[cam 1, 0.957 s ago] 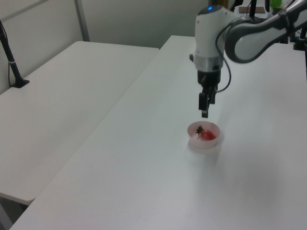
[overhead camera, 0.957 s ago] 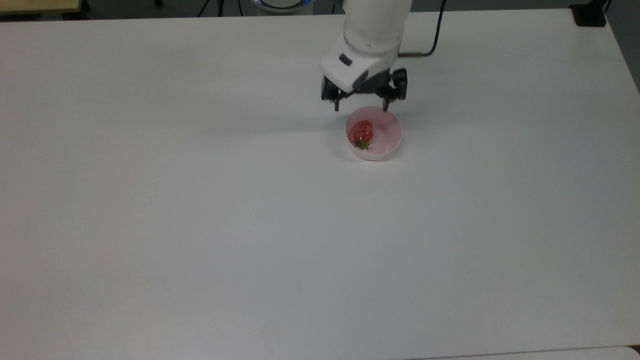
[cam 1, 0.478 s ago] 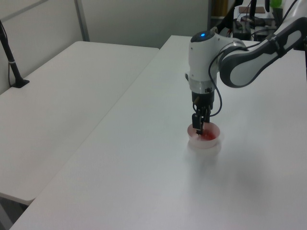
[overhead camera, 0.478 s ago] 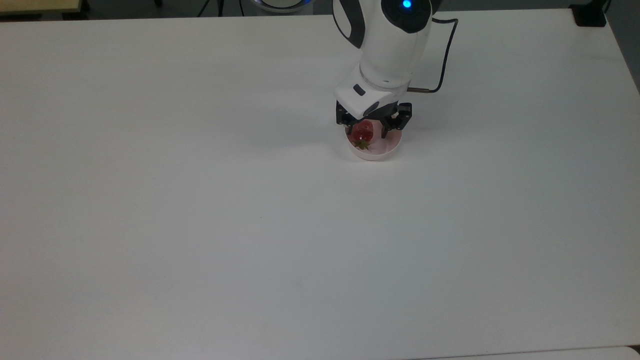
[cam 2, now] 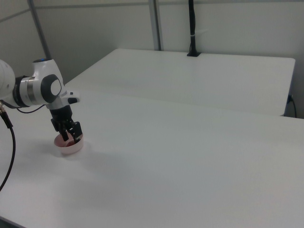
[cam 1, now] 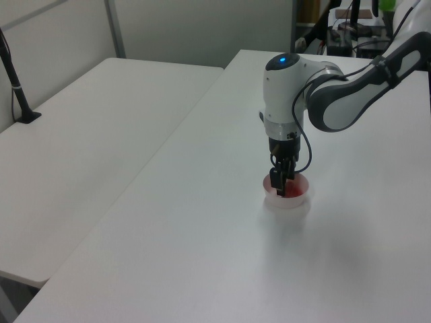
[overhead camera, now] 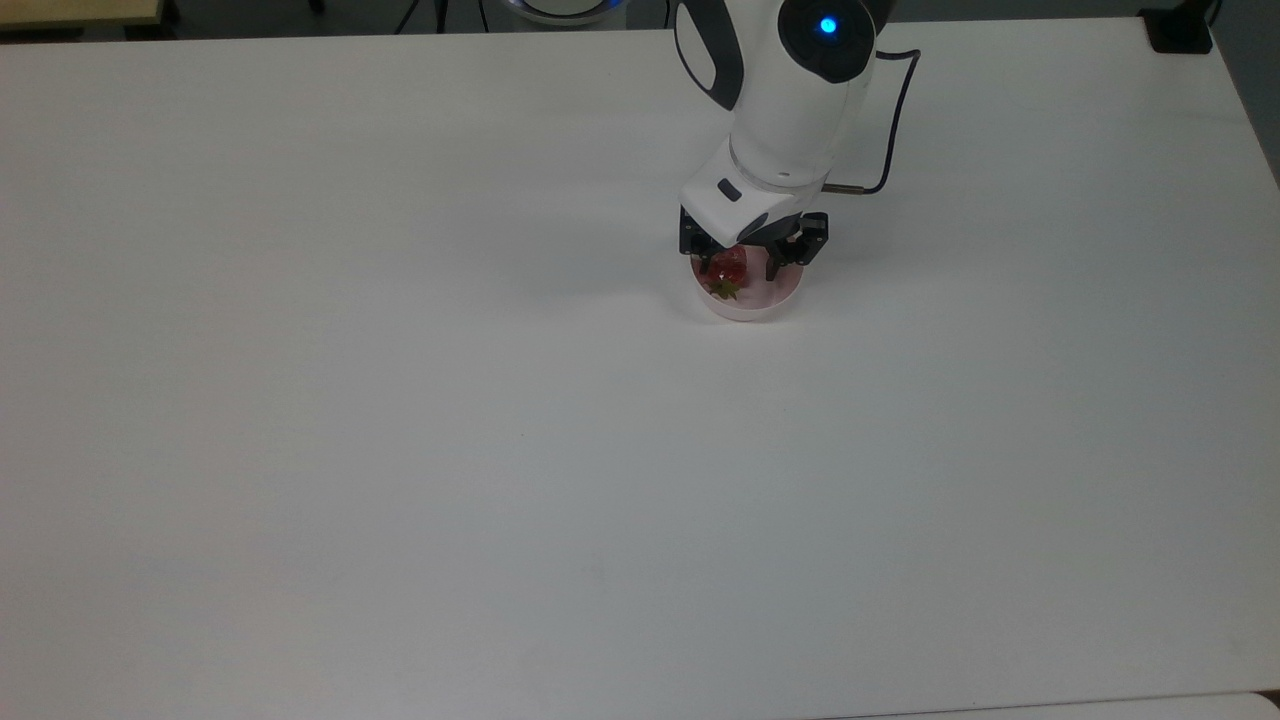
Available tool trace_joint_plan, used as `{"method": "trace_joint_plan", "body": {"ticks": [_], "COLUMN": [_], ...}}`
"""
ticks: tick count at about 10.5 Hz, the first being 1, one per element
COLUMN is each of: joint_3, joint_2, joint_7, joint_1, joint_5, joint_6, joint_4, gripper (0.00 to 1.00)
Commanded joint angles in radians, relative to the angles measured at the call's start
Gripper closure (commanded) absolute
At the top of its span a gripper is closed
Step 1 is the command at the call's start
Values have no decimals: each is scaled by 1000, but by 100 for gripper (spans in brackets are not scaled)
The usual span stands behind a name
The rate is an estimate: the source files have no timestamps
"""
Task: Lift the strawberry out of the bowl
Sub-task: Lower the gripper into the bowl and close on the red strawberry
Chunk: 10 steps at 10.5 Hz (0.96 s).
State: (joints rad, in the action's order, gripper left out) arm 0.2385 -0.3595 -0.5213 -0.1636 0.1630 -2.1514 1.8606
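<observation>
Top view: the black two-finger gripper [overhead camera: 741, 266] is down inside the small pale pink plastic bowl [overhead camera: 775, 301], fingers spread either side of the glossy red toy strawberry [overhead camera: 727, 267]. If they close off-centre, the berry may squirt aside or the light bowl tip.

The table [overhead camera: 400, 400] has a smooth, matt white top with a soft sheen. The bowl [overhead camera: 745, 305], just right of the top view's centre, looks like thin pale pink plastic with plain smooth walls. The strawberry [overhead camera: 727, 268] inside it is glossy red with a dull green cap. Above them, the arm [overhead camera: 800, 90] wears smooth glossy white plastic shells, while the gripper [overhead camera: 742, 268] is matt black.
</observation>
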Motion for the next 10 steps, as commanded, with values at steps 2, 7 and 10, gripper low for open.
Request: {"method": "trace_joint_plan", "body": {"ticks": [2,7,10], "joint_3": [2,8,8], "joint_2": [-26,13,59], "joint_7": [-26,-28,-28], "joint_1": [-10,1,10], "joint_5": [59,47,44], "joint_6": [-24,-5,18], "joint_4": [3,-4,-20], "gripper": [29,65,65]}}
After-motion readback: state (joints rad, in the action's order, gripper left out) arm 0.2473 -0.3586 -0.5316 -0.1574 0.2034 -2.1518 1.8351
